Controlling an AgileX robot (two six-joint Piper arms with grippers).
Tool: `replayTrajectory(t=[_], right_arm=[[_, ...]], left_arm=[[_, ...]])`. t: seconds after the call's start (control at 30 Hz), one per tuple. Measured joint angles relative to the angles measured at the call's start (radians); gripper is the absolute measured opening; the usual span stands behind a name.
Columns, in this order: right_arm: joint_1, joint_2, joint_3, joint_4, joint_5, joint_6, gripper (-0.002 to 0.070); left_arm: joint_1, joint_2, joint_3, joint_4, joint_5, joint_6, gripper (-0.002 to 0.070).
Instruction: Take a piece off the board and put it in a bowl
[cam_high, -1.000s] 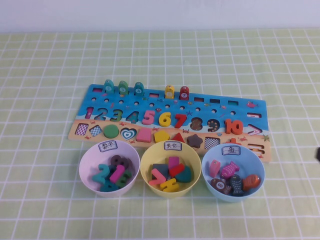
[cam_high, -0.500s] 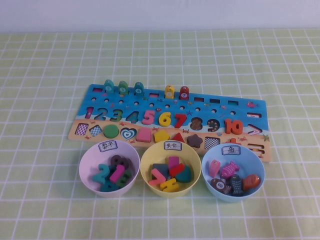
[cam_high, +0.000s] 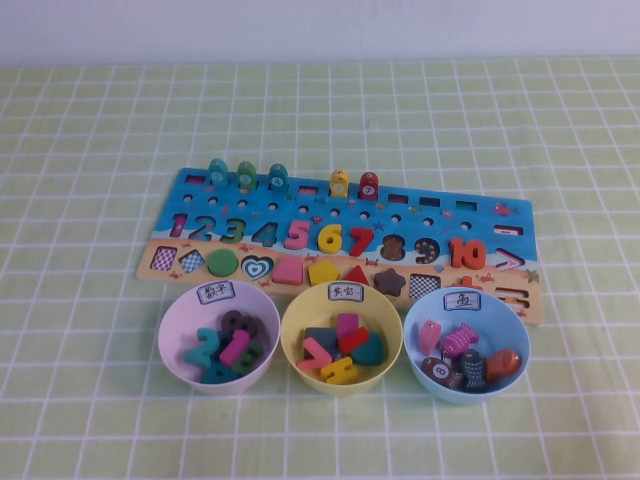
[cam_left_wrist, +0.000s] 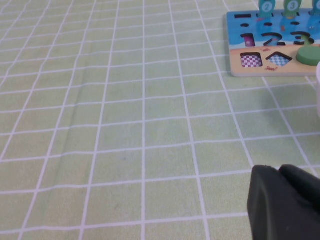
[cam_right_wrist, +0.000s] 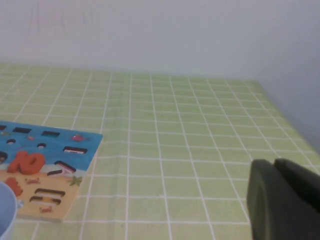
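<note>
Both arms out of the high view, right one gone since a second ago | right gripper past the board's right end, left gripper off its left, both empty | the piece in the bowl, looks done

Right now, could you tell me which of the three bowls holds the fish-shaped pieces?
The light blue bowl, rightmost of the row; the lilac bowl holds numerals and the pale yellow bowl holds sign pieces. Neither end effector is near them.
</note>
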Motion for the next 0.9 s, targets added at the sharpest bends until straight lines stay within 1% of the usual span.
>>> replayTrajectory(t=[0.03,0.1,0.13,0.23,0.47,0.6,0.77,0.9], right_arm=[[0.0,-0.01,0.016,-0.076,0.001,0.099,-0.0017],[0.002,-0.039,0.046,-0.158,-0.021,0.21,-0.0017],[0.006,-0.055,0.065,-0.185,-0.042,0.253,-0.0017],[0.041,-0.084,0.09,-0.218,-0.084,0.309,-0.0017],[0.131,-0.084,0.094,-0.207,-0.04,0.328,-0.0017],[0.14,-0.084,0.094,-0.196,0.039,0.331,-0.0017],[0.14,-0.084,0.094,-0.126,0.175,0.329,-0.0017],[0.14,-0.084,0.094,-0.108,0.196,0.329,-0.0017]], left_arm=[[0.0,0.0,0.0,0.0,0.0,0.0,-0.0005],[0.0,0.0,0.0,0.0,0.0,0.0,-0.0005],[0.0,0.0,0.0,0.0,0.0,0.0,-0.0005],[0.0,0.0,0.0,0.0,0.0,0.0,-0.0005],[0.0,0.0,0.0,0.0,0.0,0.0,-0.0005],[0.0,0.0,0.0,0.0,0.0,0.0,-0.0005],[0.0,0.0,0.0,0.0,0.0,0.0,-0.0005],[0.0,0.0,0.0,0.0,0.0,0.0,-0.0005]])
